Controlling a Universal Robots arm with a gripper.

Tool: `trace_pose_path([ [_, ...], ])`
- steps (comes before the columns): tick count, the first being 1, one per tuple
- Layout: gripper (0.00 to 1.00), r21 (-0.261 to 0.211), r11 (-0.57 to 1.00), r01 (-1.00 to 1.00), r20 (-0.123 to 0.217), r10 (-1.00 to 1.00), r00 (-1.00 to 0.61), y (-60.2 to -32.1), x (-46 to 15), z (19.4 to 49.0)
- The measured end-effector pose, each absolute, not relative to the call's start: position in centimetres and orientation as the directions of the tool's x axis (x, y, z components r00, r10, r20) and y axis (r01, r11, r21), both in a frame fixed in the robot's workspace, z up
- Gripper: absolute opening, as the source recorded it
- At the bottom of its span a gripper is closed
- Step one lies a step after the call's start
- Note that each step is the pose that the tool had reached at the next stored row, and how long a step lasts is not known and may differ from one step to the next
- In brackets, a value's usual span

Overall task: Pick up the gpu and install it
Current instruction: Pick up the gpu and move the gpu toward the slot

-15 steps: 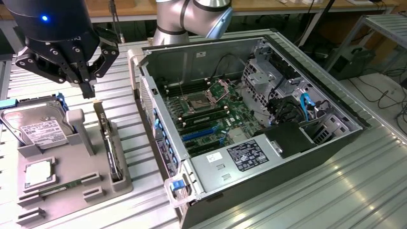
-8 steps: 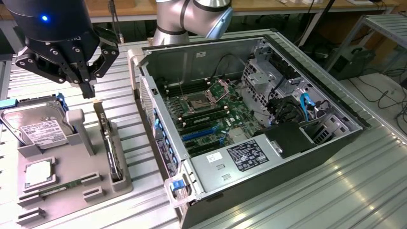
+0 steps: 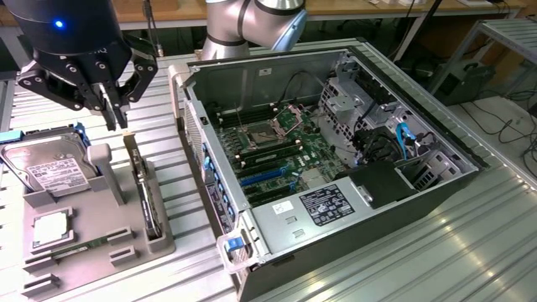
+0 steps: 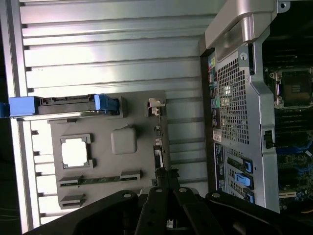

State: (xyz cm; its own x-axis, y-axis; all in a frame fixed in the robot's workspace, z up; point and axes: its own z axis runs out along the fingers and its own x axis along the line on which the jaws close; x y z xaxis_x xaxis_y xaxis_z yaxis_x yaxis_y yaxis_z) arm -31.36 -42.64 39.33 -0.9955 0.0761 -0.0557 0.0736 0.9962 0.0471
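1. The tool (image 3: pixel 117 123) (image 4: pixel 166 174) is hanging just above the gpu (image 3: pixel 145 189) (image 4: pixel 157 147), over the card's end that is lying farther up in the exterior view.
2. Its fingers are standing close together; whether they are fully together or slightly apart, one cannot tell, and in the exterior view they are not clamping on anything.
3. The gpu is standing on its long edge in a slot of the grey tray (image 3: pixel 155 246) (image 4: pixel 105 164), along the tray's side that is facing the computer case (image 3: pixel 243 82) (image 4: pixel 234 112).
4. In the wrist view the tool's tips are appearing right at the card's thin edge; whether they are touching it is not clear.
5. The tray is lying on the ribbed metal desk (image 3: pixel 436 251) (image 4: pixel 107 54), on the exterior view's left of the case.
6. A silver labelled hard drive (image 3: pixel 50 170) (image 4: pixel 63 105) with blue rails is sitting in the tray, well apart from the gpu.
7. A square processor chip (image 3: pixel 50 228) (image 4: pixel 76 151) and a thin green memory stick (image 3: pixel 80 246) (image 4: pixel 100 179) are also resting in the tray.
8. The case is lying on its side with its panel off, and its motherboard (image 3: pixel 277 151) is showing inside.
9. The grey robot arm (image 3: pixel 251 19) is rising behind the case.
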Motion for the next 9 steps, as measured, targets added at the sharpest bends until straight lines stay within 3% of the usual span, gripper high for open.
trace_pose_path([
  [1, 0.17, 0.047, 0.996, 0.074, -0.056, 0.076, -0.996, -42.63, -31.36, 39.33],
  [4, 0.36, 0.047, 0.996, 0.074, -0.056, 0.076, -0.996, -42.63, -31.36, 39.33],
  [5, 0.36, 0.047, 0.996, 0.074, -0.056, 0.076, -0.996, -42.64, -31.36, 39.33],
  [7, 0.48, 0.047, 0.996, 0.074, -0.056, 0.076, -0.996, -42.63, -31.36, 39.33],
  [9, 0.54, 0.047, 0.996, 0.073, -0.056, 0.076, -0.996, -42.63, -31.36, 39.33],
])
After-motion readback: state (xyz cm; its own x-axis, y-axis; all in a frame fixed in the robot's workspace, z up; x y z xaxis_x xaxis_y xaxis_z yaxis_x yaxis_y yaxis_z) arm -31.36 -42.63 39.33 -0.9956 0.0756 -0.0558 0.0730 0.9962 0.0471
